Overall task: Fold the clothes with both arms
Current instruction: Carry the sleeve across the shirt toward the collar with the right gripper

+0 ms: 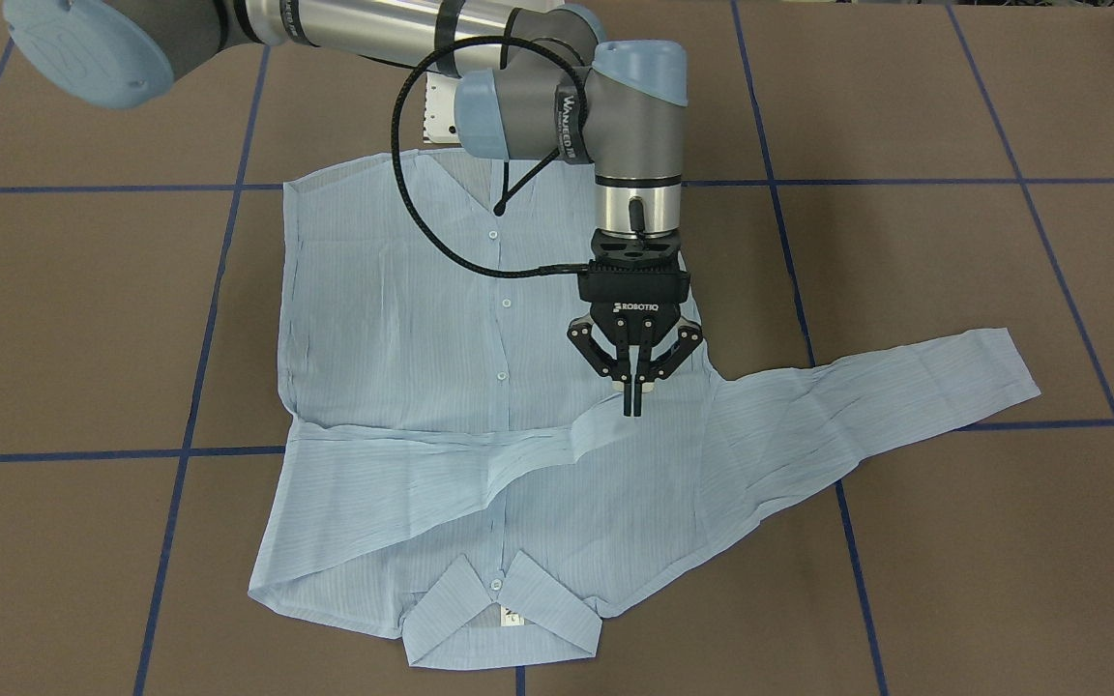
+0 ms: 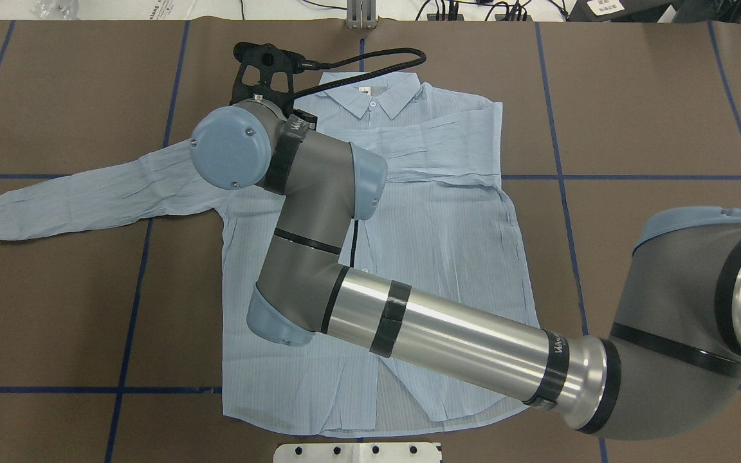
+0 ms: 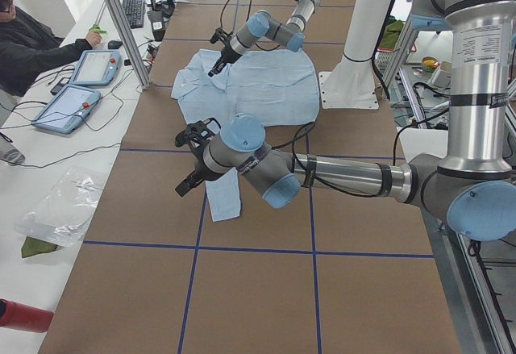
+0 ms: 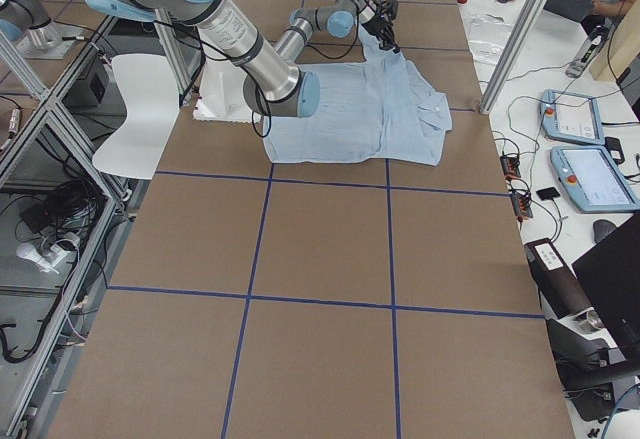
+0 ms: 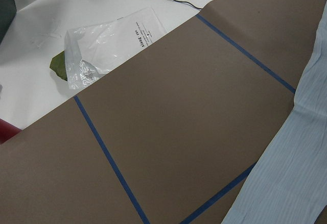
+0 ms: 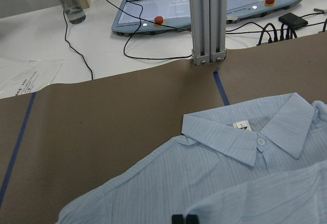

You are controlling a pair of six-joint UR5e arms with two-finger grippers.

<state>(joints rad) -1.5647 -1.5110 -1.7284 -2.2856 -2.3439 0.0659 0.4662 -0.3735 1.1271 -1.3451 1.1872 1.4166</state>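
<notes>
The light blue shirt lies front-up mid-table, collar toward the operators' edge. The right gripper, fingers pinched together on its folded-over sleeve, should smooth that sleeve flat before releasing. The left gripper is parted.

Grey metal right arm with light blue joint caps reaches across, wrist stacked above its black two-finger right gripper, which points down at a slant with fingers pressed together. Grey left arm outstretched; black left gripper angled downward, fingers parted.
</notes>
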